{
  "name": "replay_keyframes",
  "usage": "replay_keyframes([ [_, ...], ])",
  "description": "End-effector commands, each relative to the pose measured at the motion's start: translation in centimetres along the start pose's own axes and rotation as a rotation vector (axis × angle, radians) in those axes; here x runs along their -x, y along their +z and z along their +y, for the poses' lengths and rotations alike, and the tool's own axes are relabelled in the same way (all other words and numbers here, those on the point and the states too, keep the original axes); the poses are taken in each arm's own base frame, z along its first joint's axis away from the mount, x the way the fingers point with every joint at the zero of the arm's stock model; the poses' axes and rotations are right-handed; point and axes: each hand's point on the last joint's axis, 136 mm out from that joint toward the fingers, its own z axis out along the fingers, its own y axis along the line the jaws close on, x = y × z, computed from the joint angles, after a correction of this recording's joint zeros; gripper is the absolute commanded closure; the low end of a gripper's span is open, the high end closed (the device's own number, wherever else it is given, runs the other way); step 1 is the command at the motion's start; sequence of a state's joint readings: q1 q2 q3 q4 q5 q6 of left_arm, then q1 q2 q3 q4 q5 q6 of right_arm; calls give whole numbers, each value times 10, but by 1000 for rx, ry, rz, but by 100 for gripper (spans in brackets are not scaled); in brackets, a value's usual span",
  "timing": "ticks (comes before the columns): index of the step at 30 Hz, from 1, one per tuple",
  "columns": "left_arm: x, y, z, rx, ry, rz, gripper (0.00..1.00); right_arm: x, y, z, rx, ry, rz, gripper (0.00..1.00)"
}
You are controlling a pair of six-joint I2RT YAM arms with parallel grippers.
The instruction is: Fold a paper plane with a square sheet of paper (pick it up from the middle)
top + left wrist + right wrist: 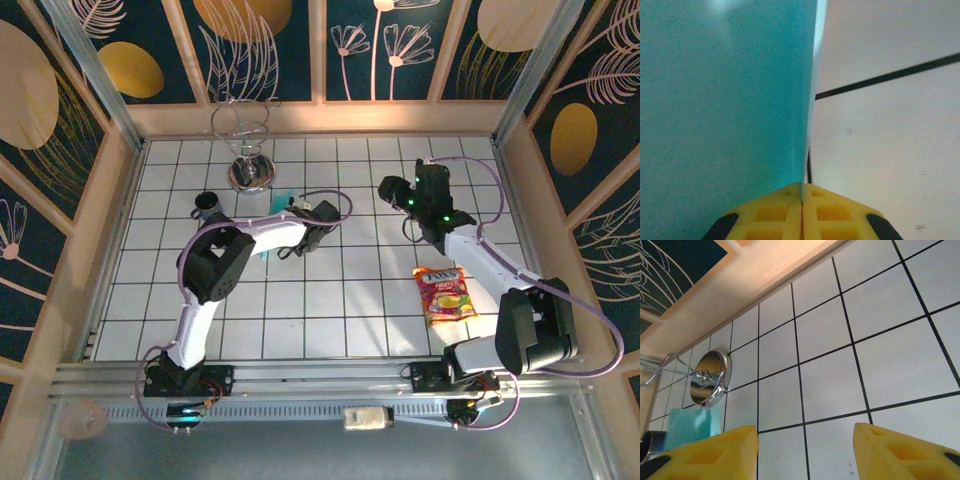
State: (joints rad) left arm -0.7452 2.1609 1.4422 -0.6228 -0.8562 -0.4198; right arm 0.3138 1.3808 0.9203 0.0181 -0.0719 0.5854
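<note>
site: robot lab cell | cues: aluminium frame (92,70), tiled table (330,300)

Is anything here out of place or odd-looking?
The snack packet, lying on the table by the right arm, the mug and the metal stand: they have no part in folding. The paper sits pinched in the left end effector.

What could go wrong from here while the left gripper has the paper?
1. The paper curls off to one side of the shut left gripper, so it could slip or crease badly.
2. The right gripper is open and empty; reaching for the paper could knock the metal stand standing close by.
</note>
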Motion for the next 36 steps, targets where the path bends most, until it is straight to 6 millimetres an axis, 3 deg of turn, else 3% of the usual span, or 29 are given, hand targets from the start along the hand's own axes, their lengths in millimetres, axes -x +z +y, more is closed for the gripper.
replay_keyframes([
  [1, 0, 0, -4, 36, 32, 2, 89, 2, -4, -2, 3, 20, -12, 47],
  [10, 1, -8, -34, -137, -38, 38, 75, -4, 2, -3, 11, 37, 14, 47],
  [15, 3, -24, -44, -267, -111, 64, 70, -4, 2, -4, 10, 40, 15, 48],
  [21, 13, -62, -59, -514, -235, 85, 64, -4, 1, -7, 1, 45, 8, 47],
  [27, 19, -115, -83, -876, -363, 100, 59, -1, 1, -8, 4, 55, 5, 47],
  [31, 34, -141, -69, -968, -402, 22, 52, -4, 5, -6, 22, 61, 22, 46],
  [36, 46, -130, -35, -905, -461, -61, 41, -13, 11, 1, 71, 71, 54, 39],
])
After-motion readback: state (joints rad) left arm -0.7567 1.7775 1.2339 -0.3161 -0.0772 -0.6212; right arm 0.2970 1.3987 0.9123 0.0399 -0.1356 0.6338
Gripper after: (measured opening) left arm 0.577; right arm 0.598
